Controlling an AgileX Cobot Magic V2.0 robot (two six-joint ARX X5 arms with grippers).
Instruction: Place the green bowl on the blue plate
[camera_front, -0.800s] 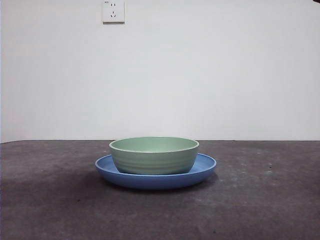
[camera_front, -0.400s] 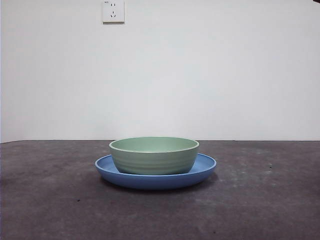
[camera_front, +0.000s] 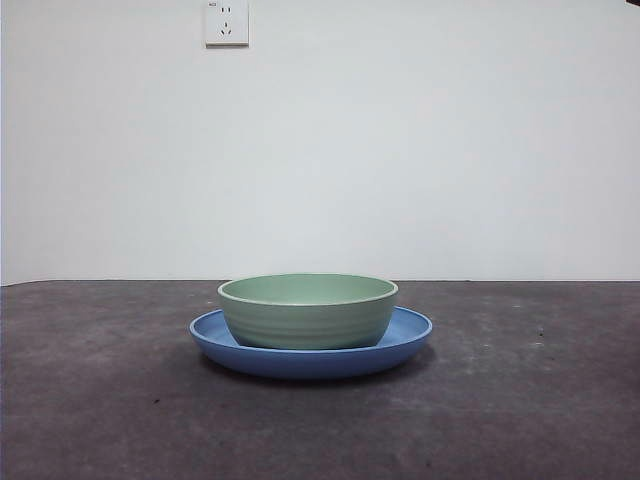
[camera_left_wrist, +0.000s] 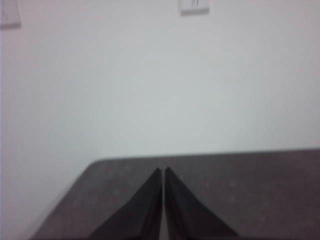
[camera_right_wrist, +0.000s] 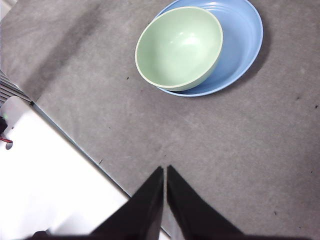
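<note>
The green bowl (camera_front: 308, 311) stands upright inside the blue plate (camera_front: 405, 343) at the middle of the dark table; nothing holds it. In the right wrist view the bowl (camera_right_wrist: 179, 47) sits toward one side of the plate (camera_right_wrist: 240, 40). My right gripper (camera_right_wrist: 164, 170) is shut and empty, high above the table and well away from the bowl. My left gripper (camera_left_wrist: 163, 171) is shut and empty, facing the white wall over the table's far edge. Neither gripper shows in the front view.
A white wall with a socket (camera_front: 227, 22) stands behind the table. In the right wrist view the table's edge (camera_right_wrist: 65, 135) runs diagonally, with a white surface (camera_right_wrist: 45, 185) beyond it.
</note>
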